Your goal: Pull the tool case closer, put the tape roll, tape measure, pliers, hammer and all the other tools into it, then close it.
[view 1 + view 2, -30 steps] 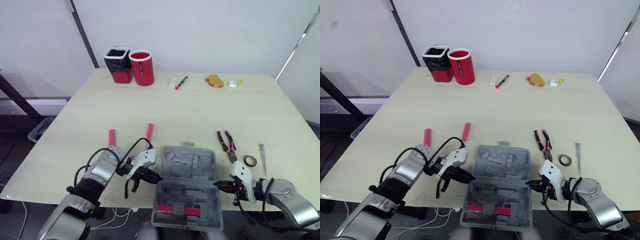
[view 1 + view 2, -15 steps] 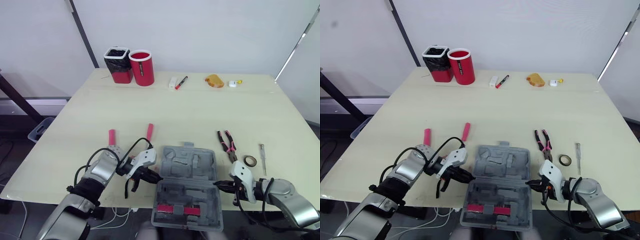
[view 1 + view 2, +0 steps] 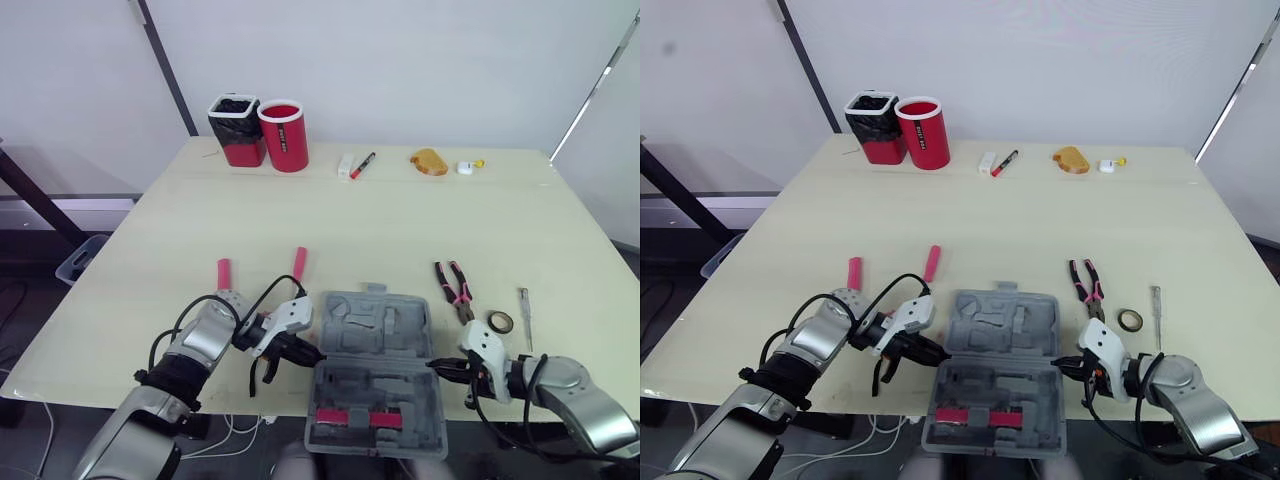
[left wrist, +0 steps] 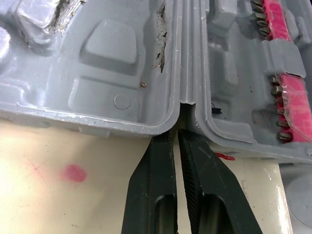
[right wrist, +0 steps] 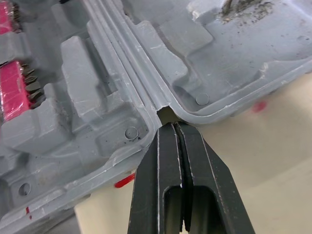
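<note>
**Open grey tool case at the table's near edge, a gripper at each end of its hinge**
The tool case [image 3: 375, 375] is scuffed, moulded grey plastic with shaped recesses. A red strip of bits [image 3: 354, 418] sits in its near half. The left gripper [image 3: 308, 352] has its fingers nearly together at the left hinge notch. The right gripper [image 3: 437, 367] has its fingers pressed together at the right notch. Pink-handled pliers [image 3: 453, 289] and a tape roll [image 3: 500, 321] lie on the far right.

head stereo pair looks down over the desk [image 3: 400, 220]; both wrist cameras sit close at the hinge ends of the tool case [image 3: 375, 328].
</note>
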Controlling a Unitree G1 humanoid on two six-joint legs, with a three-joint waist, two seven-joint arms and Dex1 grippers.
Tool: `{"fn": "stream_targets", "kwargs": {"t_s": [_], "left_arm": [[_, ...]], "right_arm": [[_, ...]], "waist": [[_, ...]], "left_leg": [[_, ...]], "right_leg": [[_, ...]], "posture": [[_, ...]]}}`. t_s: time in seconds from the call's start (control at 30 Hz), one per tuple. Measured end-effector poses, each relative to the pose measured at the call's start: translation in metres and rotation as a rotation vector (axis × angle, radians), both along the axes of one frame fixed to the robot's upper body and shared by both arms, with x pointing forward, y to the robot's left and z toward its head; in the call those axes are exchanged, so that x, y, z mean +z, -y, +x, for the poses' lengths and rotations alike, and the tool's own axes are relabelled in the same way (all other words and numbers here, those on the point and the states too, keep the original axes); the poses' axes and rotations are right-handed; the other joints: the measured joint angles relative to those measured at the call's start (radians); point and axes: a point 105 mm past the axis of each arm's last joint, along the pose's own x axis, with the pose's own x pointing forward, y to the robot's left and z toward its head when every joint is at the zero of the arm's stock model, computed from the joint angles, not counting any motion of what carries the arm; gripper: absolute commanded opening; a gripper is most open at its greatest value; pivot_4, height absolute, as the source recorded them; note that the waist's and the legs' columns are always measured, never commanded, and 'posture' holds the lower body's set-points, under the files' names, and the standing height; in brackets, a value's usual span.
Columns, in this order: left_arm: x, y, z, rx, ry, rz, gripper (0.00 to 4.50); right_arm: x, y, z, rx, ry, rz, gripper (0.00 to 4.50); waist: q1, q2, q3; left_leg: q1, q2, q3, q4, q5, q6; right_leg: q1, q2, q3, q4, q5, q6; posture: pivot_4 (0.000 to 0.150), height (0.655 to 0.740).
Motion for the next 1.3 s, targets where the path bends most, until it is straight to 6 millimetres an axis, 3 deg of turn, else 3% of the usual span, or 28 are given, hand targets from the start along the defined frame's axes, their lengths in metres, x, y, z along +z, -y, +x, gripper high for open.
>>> {"fn": "stream_targets", "kwargs": {"t_s": [1.07,1.3], "left_arm": [[0.0000,-0.0009,-0.0001,0.008,-0.005,0.000,0.35],[0.0008,-0.0057,0.0002,0.016,-0.003,0.008,0.35]], "right_arm": [[0.0004,-0.0001,0.0004,0.006,0.010,-0.004,0.00],[-0.0018,0.0084,-0.0008,-0.013,-0.001,-0.020,0.00]], "waist": [[-0.001,0.000,0.000],[-0.002,0.000,0.000]], "left_leg": [[0.000,0.000,0.000,0.000,0.000,0.000],[0.000,0.000,0.000,0.000,0.000,0.000]], "right_leg": [[0.000,0.000,0.000,0.000,0.000,0.000],[0.000,0.000,0.000,0.000,0.000,0.000]], "posture": [[0.150,0.7400],[0.150,0.7400]]}}
